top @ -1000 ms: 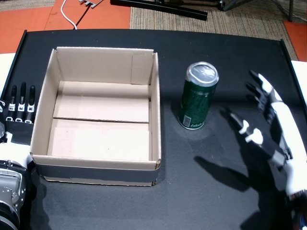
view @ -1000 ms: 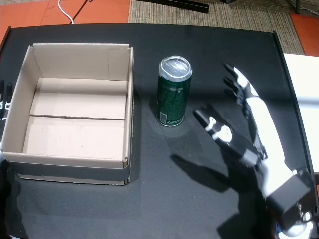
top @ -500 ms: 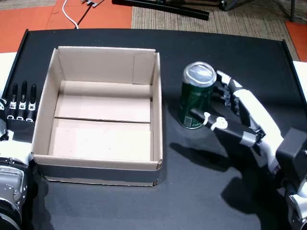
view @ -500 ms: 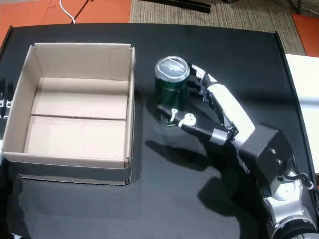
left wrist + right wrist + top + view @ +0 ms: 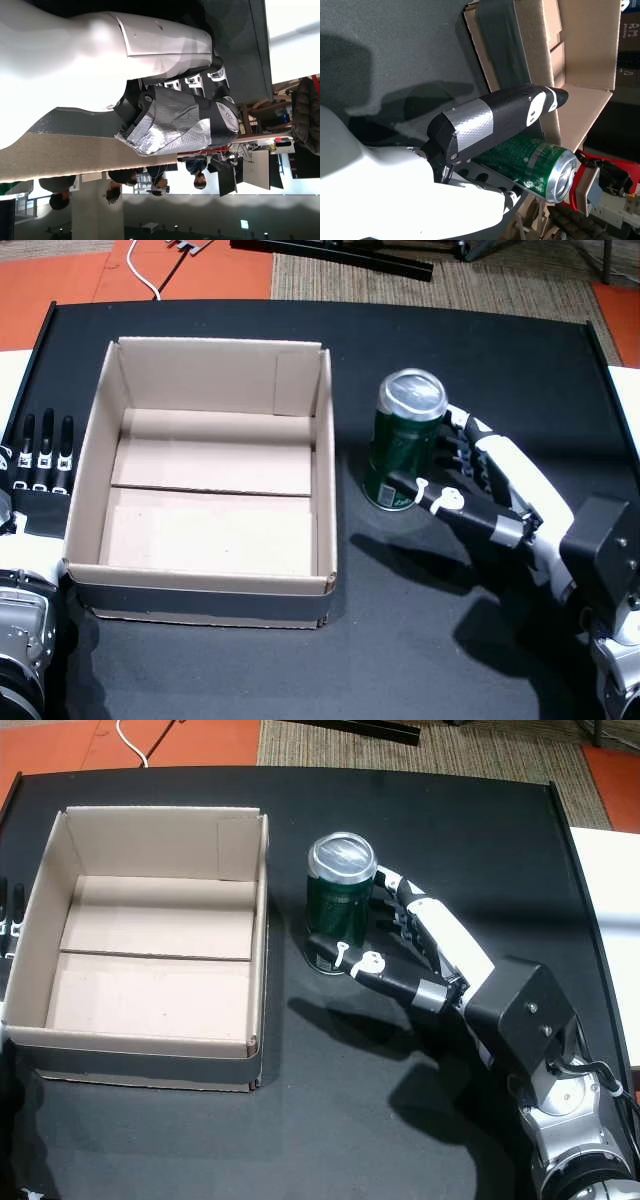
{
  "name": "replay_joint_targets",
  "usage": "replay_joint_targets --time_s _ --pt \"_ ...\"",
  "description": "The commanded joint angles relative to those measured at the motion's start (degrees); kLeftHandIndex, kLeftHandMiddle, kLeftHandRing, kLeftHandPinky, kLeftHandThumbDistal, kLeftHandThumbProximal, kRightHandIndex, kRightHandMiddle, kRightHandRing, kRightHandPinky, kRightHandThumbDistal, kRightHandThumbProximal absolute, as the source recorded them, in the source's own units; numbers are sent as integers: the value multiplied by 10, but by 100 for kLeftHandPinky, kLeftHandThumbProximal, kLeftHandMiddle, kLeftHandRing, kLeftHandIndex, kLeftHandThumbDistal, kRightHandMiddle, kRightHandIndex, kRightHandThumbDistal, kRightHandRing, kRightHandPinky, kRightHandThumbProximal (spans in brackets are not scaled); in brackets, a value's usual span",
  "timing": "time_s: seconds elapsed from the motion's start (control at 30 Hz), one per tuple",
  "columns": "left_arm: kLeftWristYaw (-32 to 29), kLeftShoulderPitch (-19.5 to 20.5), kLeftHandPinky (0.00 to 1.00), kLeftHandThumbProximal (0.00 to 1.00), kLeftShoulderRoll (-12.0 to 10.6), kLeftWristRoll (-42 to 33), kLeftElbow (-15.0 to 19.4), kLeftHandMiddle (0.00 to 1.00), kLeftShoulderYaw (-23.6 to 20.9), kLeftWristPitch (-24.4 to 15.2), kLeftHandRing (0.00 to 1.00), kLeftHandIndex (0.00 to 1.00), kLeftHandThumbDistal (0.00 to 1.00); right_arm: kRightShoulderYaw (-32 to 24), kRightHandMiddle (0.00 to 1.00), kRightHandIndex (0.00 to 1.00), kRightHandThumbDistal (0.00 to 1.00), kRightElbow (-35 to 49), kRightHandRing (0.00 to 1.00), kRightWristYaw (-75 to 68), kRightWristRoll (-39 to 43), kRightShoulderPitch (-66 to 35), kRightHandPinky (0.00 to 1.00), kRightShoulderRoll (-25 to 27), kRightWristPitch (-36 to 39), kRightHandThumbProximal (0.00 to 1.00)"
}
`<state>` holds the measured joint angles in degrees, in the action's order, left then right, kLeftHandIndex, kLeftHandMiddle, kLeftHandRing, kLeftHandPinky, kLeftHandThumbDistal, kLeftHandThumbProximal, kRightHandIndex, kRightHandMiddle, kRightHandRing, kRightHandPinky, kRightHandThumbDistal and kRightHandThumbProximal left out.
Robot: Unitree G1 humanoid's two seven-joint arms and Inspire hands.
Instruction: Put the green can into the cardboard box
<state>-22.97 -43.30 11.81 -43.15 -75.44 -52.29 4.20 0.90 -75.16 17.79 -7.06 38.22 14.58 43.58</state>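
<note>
Right hand (image 5: 480, 485) is around the green can (image 5: 400, 453), thumb in front, fingers behind; can upright on black table (image 5: 450, 350) just right of the cardboard box (image 5: 325, 440). Left hand (image 5: 40, 465) flat at table edge, fingers straight

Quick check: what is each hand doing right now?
Left hand: open, flat on the table, holding nothing.
Right hand: still open around the green can.

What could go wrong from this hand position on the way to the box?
The right hand is open around the green can low on its side, thumb near the base, so the tall can may tip when lifted. The cardboard box has a wall standing right beside the can; a low carry could catch the rim and shove the box.
</note>
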Motion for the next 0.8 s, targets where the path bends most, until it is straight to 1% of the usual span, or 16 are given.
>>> replay_joint_targets --time_s 0.0,0.07,0.2,0.3,0.4,0.47,0.53,0.67,0.77 --pt "15 30 77 57 -2 2 -16 53 -2 7 64 51 0 -7 97 93 100 -5 96 -5 -2 4 100 -7 -7 61" --pt "15 31 77 56 -2 0 -16 54 -4 8 64 52 0 -7 97 94 100 -6 97 -10 -4 6 100 -10 -10 61" --pt "7 33 77 57 0 1 -16 54 -2 12 63 55 0 -2 97 95 100 -7 97 -24 -12 13 100 -16 -20 60" --pt "9 33 78 59 0 2 -16 53 -2 11 62 53 0 7 97 96 100 -8 98 -47 -29 21 100 -19 -30 63" --pt "14 32 78 61 -1 4 -16 52 0 7 62 52 0 6 98 96 100 -11 99 -65 -37 26 100 -26 -41 62" --pt "12 32 79 60 -2 3 -16 53 -1 6 63 52 0 -1 98 96 100 -13 100 -66 -33 28 100 -31 -49 60" --pt "10 32 79 59 -3 1 -16 53 -2 6 63 53 0 -3 98 95 100 -14 100 -69 -34 29 100 -34 -56 64" --pt "6 36 76 56 -2 -1 -17 53 -5 11 63 52 0 -6 99 95 100 -15 100 -68 -34 32 100 -35 -65 64" --pt "0 38 76 58 -2 1 -17 54 -3 11 64 55 0 -12 99 95 100 -16 100 -61 -29 33 100 -36 -74 63"
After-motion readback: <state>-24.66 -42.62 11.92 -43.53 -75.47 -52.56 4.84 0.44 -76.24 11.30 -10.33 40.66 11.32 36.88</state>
